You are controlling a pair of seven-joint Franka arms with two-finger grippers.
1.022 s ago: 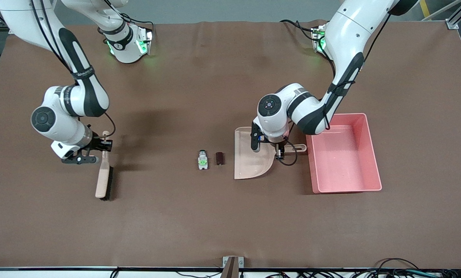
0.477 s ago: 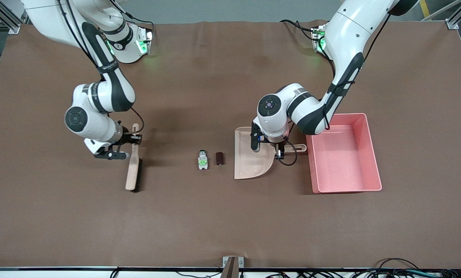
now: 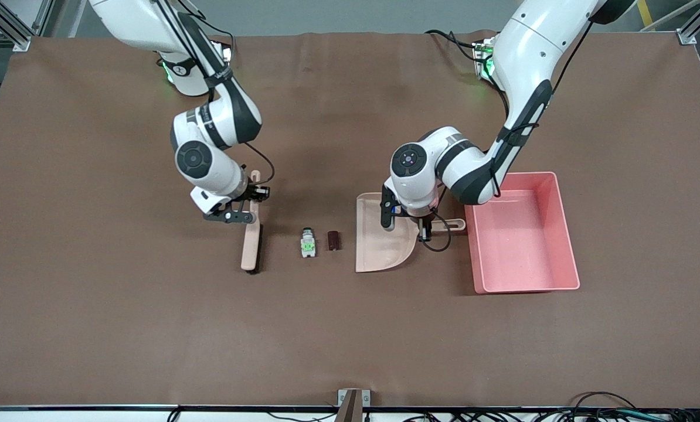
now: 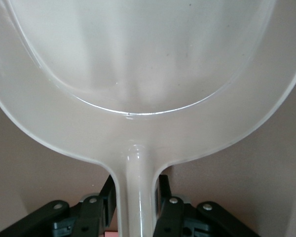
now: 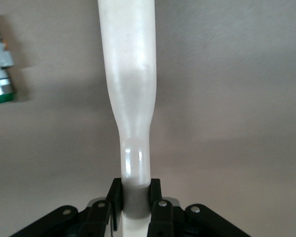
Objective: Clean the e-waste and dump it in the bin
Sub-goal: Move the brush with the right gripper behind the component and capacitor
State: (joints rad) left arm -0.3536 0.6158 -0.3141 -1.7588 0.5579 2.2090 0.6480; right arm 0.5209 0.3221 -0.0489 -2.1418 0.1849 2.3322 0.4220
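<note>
The e-waste lies mid-table: a white-and-grey component (image 3: pixel 308 243) with green marks and a dark block (image 3: pixel 333 240) beside it. My right gripper (image 3: pixel 255 198) is shut on the handle of a beige brush (image 3: pixel 249 249), which stands beside the component toward the right arm's end. The right wrist view shows the gripper (image 5: pixel 135 190) clamped on the brush handle (image 5: pixel 130 94), with the component (image 5: pixel 0 74) off to one side. My left gripper (image 3: pixel 429 225) is closing on the handle of the beige dustpan (image 3: pixel 379 246); its wrist view shows the gripper (image 4: pixel 135 185) around the dustpan handle (image 4: pixel 136 168). The pink bin (image 3: pixel 526 288) stands beside the dustpan.
The dustpan's open mouth faces the dark block, a short gap away. The brown mat (image 3: pixel 350 340) covers the whole table. Cables run along the table's front edge (image 3: pixel 596 410).
My right arm has carried the brush across the table toward the e-waste, from near the right arm's end to just beside the component. The left arm and dustpan have not moved.
</note>
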